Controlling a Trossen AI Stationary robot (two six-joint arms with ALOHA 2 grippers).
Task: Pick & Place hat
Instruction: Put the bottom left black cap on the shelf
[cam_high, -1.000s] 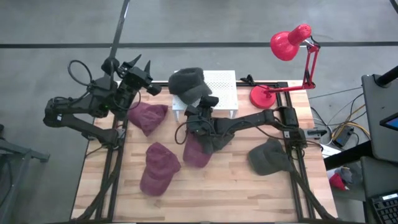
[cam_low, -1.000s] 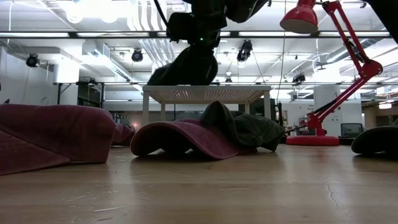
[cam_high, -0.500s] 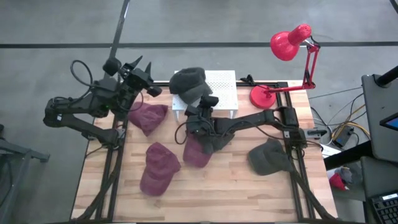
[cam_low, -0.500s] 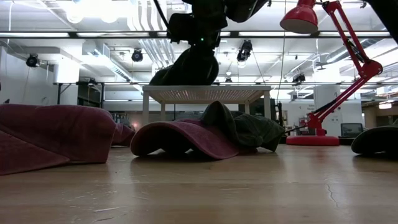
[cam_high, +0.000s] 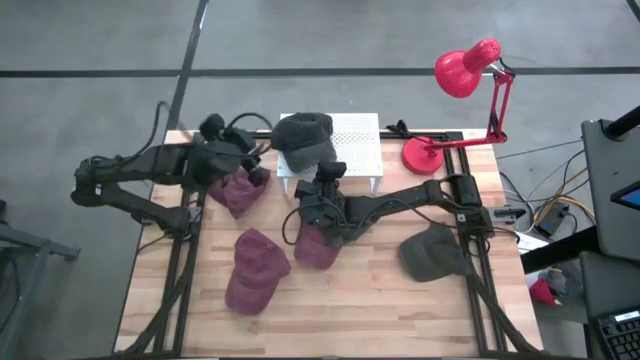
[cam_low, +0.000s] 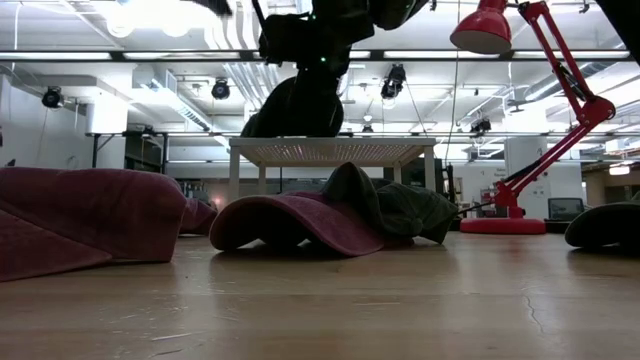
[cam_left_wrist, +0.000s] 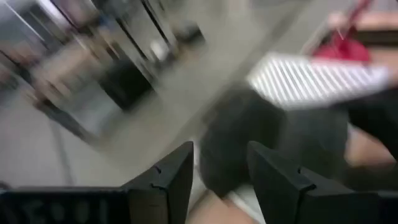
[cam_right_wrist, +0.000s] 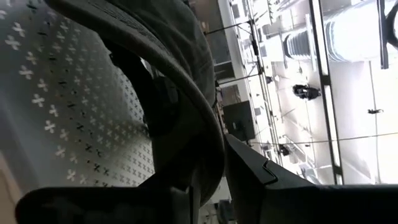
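- Dark grey hat (cam_high: 304, 136): it lies on the white perforated stand (cam_high: 358, 140) at the far side of the table (cam_high: 400, 310), draped over the stand's left half, with part of it hanging past the stand's near-left edge.
- Right gripper (cam_high: 322, 186): it sits at the stand's near edge, just below the hat. In the right wrist view its fingers (cam_right_wrist: 249, 165) stand close together with the hat's brim between them, so the jaws appear nearly closed on the brim. The hat lies directly ahead of and above these jaws.
- Left gripper (cam_high: 243, 152): it is over the table's far-left part, just beside the hat's left edge and above a maroon hat (cam_high: 238, 187). Its fingers (cam_left_wrist: 171, 180) are well parted and hold nothing; the hat fills the gap ahead of them.
- Deciding relation: both grippers flank the same hat, the right one in contact and the left one beside it. The right arm is judged nearer to any release or pull.
- Room to move: the stand's right half is bare. Below it, two more maroon hats (cam_high: 256, 268) and two more grey hats (cam_high: 432, 252) crowd the table. The red lamp (cam_high: 466, 70) stands at the far right.
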